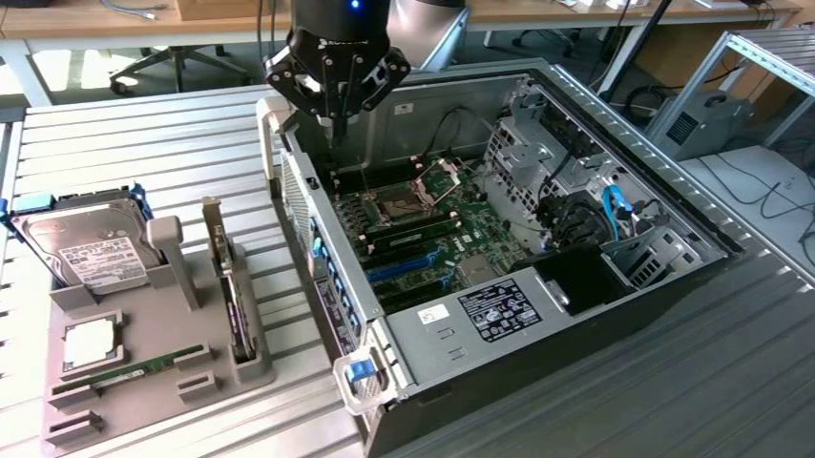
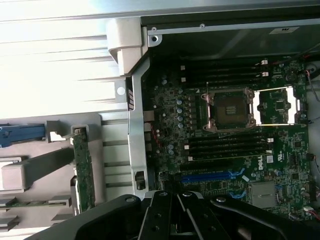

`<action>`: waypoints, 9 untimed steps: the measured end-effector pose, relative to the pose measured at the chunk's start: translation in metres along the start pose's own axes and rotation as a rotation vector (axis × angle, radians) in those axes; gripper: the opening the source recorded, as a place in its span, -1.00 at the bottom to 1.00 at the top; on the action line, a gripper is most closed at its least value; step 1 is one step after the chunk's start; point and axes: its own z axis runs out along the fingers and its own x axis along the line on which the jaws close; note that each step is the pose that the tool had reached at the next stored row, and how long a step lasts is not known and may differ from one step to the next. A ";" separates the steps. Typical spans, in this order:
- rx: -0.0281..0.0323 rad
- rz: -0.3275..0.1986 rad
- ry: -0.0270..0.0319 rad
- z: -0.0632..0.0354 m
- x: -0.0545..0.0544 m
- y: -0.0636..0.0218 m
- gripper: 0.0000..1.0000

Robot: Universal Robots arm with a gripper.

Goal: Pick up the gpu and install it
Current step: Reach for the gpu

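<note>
The slatted metal counter (image 1: 153,153) carries everything. On it, toward the exterior view's right, lies an open computer case (image 1: 427,348) with its motherboard (image 1: 433,229) exposed and blue expansion slots (image 1: 407,267) unoccupied. Just beside the case, on the exterior view's left, sits a grey holder tray (image 1: 140,410). It bears a hard drive (image 1: 90,253), the gpu (image 1: 231,286) and a narrow memory stick (image 1: 128,367).

The gpu stands on its long edge in a tray slot on the side nearest the case, untouched and not yet installed. By judgement it is light and rigid but fragile. The board face carries small components and the lower edge carries contacts, so the bare upper edge, or the area near the metal bracket, looks the sounder place for a pinch. A thin card may tip or slip if taken off-centre.

It appears as a slim flat card, dark edge-on, greenish on its face in the wrist view, with a silvery bracket at its far end.

The gripper (image 1: 338,116) hangs above the case's left end, well apart from the gpu, jaws pressed together on nothing.
</note>
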 end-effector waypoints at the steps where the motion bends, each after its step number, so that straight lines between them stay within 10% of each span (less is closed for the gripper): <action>1: 0.0000 0.000 0.0000 0.0000 0.000 0.0000 -0.79; 9: 0.0000 0.000 0.0000 -0.0001 0.002 -0.0002 -0.79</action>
